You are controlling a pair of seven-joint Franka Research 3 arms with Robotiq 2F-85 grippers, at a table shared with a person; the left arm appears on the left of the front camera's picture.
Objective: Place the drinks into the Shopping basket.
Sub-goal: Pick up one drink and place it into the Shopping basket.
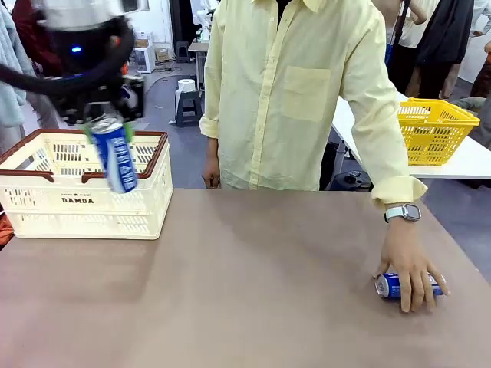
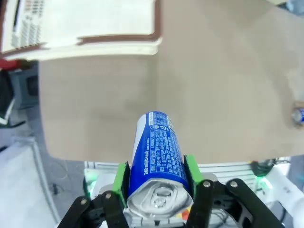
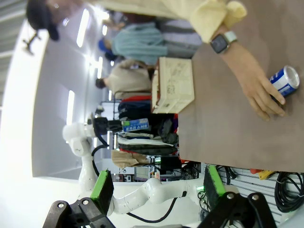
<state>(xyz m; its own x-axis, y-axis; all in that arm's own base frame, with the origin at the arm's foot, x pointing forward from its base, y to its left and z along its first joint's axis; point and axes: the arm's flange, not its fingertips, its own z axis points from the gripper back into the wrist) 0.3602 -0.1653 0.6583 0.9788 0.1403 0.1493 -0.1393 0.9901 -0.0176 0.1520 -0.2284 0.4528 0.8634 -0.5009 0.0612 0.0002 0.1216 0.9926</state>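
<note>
The brown table (image 1: pixel 253 307) carries the cream Shopping basket (image 1: pixel 46 211) at the robot's left. Just short of the basket and raised above the tabletop, the left gripper (image 1: pixel 106 119) clamps a blue can (image 1: pixel 116 159) by its top end, the can hanging tilted. The right gripper (image 3: pixel 157 184) stands wide and holds nothing. At the right, a person's hand (image 1: pixel 410 264) covers a second blue can (image 1: pixel 388 285), which lies on its side.

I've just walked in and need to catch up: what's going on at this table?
The left gripper is shut on a blue can and holds it tilted in the air close to the Shopping basket. The can is not yet inside. Toward the other end of the table, the person's hand rests on a second blue can that lies on its side. The right gripper is open and holds nothing.
</note>
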